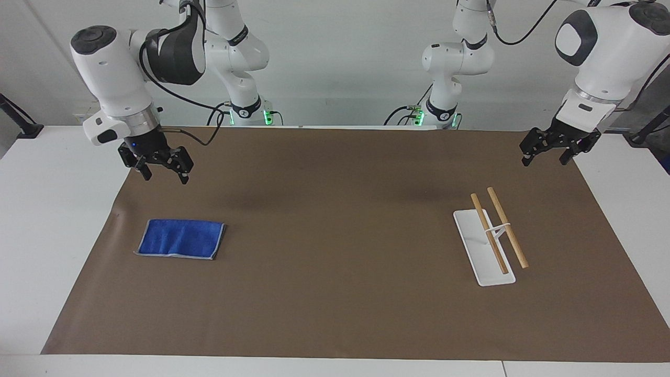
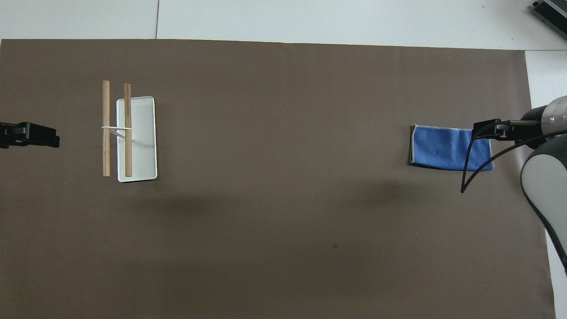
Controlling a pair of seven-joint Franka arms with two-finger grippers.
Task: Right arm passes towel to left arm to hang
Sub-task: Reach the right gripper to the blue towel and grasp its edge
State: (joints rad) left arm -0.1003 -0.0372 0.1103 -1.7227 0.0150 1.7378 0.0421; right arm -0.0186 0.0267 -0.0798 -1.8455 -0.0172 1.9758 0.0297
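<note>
Your towel (image 1: pixel 181 239) was a small bright-blue cloth, folded into a flat rectangle with a thin pale grey-blue stitched edge, and it lay on the brown mat (image 1: pixel 335 293) toward the right arm's end of the surface (image 1: pixel 31 220). Nothing touched it. You had the right gripper (image 1: pixel 162 168) up in the air over the mat, above the towel's end nearest the right arm, with its fingers spread wide and holding nothing; a black cable (image 2: pixel 476 170) looped down from its wrist. Well apart from the towel, toward the left arm's end, you could see the rack (image 1: pixel 484 246): a white rectangular base carrying two wooden rods (image 1: pixel 506 227) side by side on a thin white support. Your left gripper (image 1: pixel 544 153) waited in the air over the mat's edge near that rack, fingers parted and empty
</note>
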